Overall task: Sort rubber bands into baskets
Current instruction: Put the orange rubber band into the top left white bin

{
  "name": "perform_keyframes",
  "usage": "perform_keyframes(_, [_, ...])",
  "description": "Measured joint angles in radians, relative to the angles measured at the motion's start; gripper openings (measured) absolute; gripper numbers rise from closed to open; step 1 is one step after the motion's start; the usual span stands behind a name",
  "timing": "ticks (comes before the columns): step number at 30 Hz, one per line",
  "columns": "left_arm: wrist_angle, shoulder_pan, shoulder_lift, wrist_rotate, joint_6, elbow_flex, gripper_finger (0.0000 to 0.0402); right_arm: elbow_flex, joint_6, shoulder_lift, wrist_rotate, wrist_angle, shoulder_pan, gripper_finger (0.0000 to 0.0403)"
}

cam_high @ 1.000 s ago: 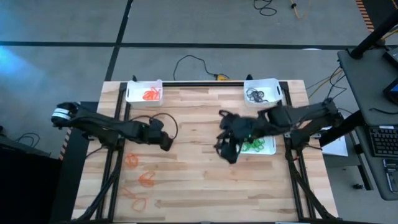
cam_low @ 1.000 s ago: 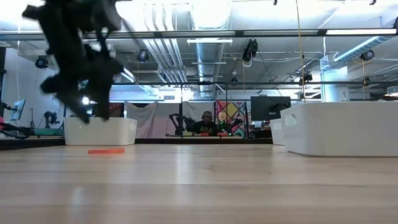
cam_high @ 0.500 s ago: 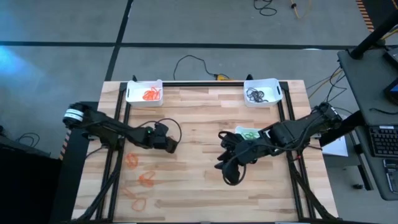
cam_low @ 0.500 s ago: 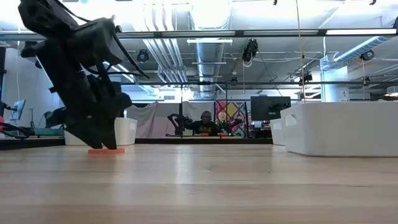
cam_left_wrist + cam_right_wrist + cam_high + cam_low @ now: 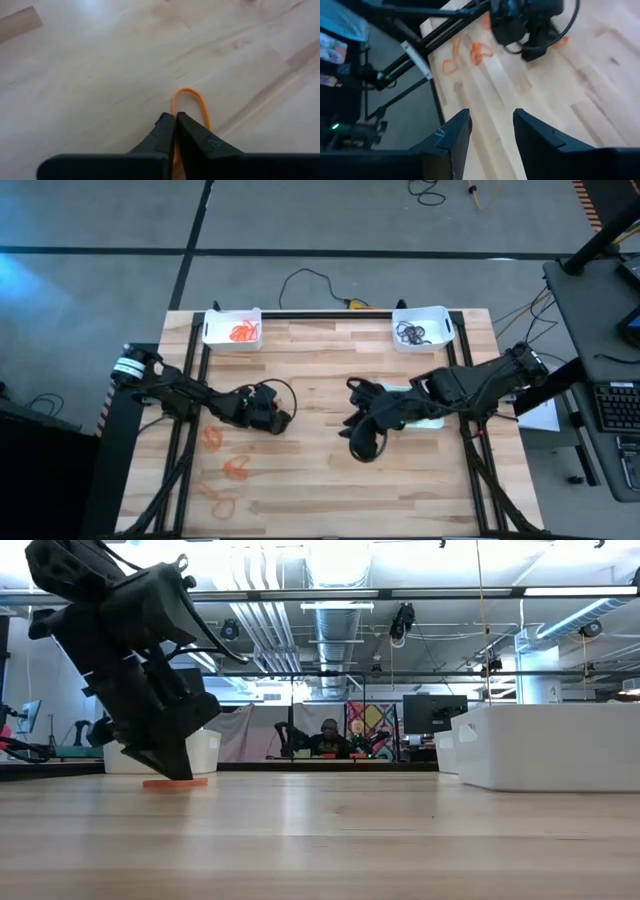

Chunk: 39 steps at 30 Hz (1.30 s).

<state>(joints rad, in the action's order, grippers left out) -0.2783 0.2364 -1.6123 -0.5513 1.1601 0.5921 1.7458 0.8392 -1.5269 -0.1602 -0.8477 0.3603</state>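
step in hand: pickup. left gripper is down on the table, jaws clamped on an orange band. right gripper hovers mid-table, jaws apart, empty. next: lift, carry to the far-left basket holding orange bands.

Bare table lies open between the two arms and along the near edge; loose rubber bands clutter the near-left corner, baskets the far corners.

Left pincer down at the tabletop, fingers together; right pincer raised, fingers apart.
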Motion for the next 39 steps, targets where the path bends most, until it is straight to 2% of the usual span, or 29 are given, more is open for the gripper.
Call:
perform_keyframes(5, [-0.069, -0.037, 0.084, 0.044, -0.083, 0.033, 0.0001, 0.000, -0.053, 0.004, 0.002, 0.001, -0.020, 0.0142])
perform_keyframes(10, [-0.239, -0.139, 0.198, 0.021, -0.200, 0.119, 0.0000, 0.001, -0.096, 0.005, 0.002, 0.002, -0.048, 0.0137])
perform_keyframes(15, [-0.324, -0.252, 0.304, 0.015, -0.377, 0.182, 0.0000, 0.001, -0.107, 0.005, 0.004, 0.001, -0.072, 0.0140])
perform_keyframes(18, [-0.319, -0.292, 0.337, 0.064, -0.423, 0.180, 0.0000, 0.001, -0.127, 0.006, 0.011, -0.005, -0.073, 0.0144])
perform_keyframes(23, [-0.195, -0.234, 0.323, 0.135, -0.393, 0.117, 0.0005, 0.001, -0.215, 0.006, 0.013, -0.008, -0.071, 0.0155])
perform_keyframes(28, [-0.105, -0.162, 0.238, 0.149, -0.293, 0.077, 0.0056, 0.001, -0.252, 0.006, 0.014, -0.009, -0.071, 0.0173])
perform_keyframes(39, [-0.082, -0.124, 0.025, 0.128, -0.156, 0.122, 0.0239, 0.001, -0.203, 0.006, 0.014, -0.010, -0.090, 0.0208])
